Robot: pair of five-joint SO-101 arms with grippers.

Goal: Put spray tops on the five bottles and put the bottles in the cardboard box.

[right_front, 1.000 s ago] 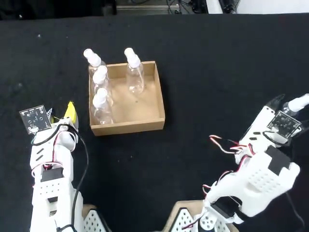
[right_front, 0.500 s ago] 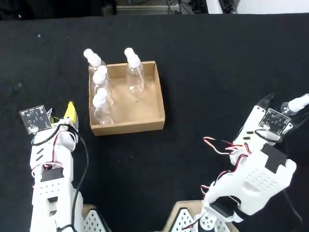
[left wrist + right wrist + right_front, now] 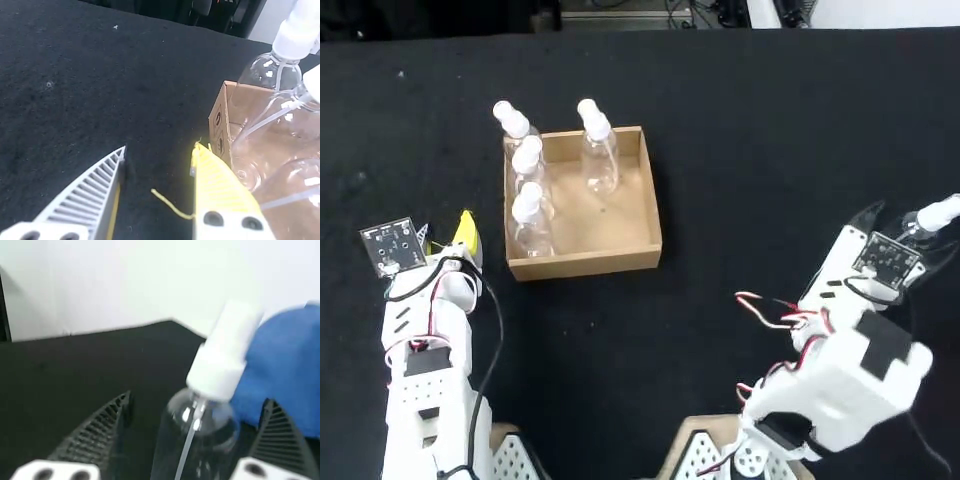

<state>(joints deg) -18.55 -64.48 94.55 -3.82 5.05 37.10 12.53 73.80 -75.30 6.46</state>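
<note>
Cardboard box (image 3: 645,195): it sits on the black table (image 3: 770,110), on the far left part.
Bottles in the box: there are four clear bottles, each with a white spray top. Three bottles (image 3: 528,190) stand in a row along the box's left wall. The fourth bottle (image 3: 601,165) stands by the far wall.
Fifth bottle (image 3: 200,445): it is well apart from the box, at the right edge of the table. It has a white spray top (image 3: 225,357) on it.
Right gripper (image 3: 905,228): its two black fingers are spread wide. The fifth bottle is between them, and neither finger touches it.
Left gripper (image 3: 160,150): its fingers are spread apart and hold nothing. It is just beside the box's left wall, over the bare table.
Blue shape (image 3: 287,370): it is just beside the spray top. What it is cannot be told.
</note>
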